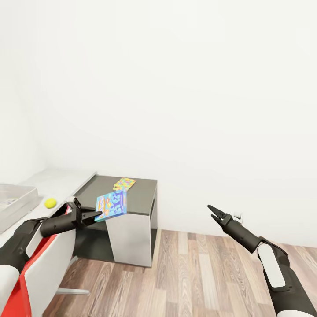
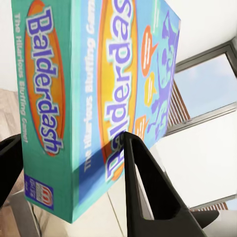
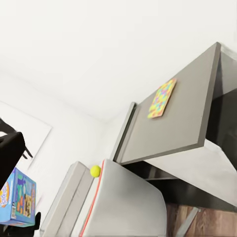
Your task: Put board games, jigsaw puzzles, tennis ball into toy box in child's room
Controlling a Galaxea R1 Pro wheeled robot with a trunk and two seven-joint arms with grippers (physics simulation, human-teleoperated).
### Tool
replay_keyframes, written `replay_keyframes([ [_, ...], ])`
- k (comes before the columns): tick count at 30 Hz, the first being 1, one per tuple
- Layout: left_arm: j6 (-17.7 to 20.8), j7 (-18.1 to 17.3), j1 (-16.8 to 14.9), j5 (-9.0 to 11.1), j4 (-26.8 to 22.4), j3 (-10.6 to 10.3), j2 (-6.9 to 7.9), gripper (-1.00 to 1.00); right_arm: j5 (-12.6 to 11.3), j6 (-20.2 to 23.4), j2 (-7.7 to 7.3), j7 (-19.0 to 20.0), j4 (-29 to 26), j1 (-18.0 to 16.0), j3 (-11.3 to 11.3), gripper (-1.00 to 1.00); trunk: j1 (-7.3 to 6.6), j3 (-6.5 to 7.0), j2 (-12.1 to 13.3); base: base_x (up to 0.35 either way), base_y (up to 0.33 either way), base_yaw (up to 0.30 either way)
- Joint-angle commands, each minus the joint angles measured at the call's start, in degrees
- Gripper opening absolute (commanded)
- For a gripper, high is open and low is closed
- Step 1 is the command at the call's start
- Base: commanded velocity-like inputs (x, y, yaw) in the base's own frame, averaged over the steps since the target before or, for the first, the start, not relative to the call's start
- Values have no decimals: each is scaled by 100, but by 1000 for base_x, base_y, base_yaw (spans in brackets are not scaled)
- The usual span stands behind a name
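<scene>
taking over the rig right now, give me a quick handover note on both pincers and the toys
Left pincer: shut on the Balderdash board game, held in the air in front of the dark table.
Right pincer: open, holding nothing, raised over the wood floor.
Toys: a colourful flat box, likely a jigsaw puzzle, lies on the dark table. The tennis ball sits on the white surface beside a grey tray-like box, possibly the toy box; its contents are unclear.
Done: one board game picked up.
Left: put that game in the toy box, then the ball, the flat box and the remaining toys.
</scene>
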Motion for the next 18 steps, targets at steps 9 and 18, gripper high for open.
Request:
replay_keyframes([
  [9, 61, -20, -5, -13, 2, 0, 0, -100, -18, 37, 0, 20, -2, -3, -8, 100, -198, 150, 357, 0, 0, 178],
  [18, 61, -20, -5, -23, 2, 17, 2, -100, -9, 47, -7, 6, -12, -3, 10, 100, -395, 311, 718, 0, 0, 4],
])
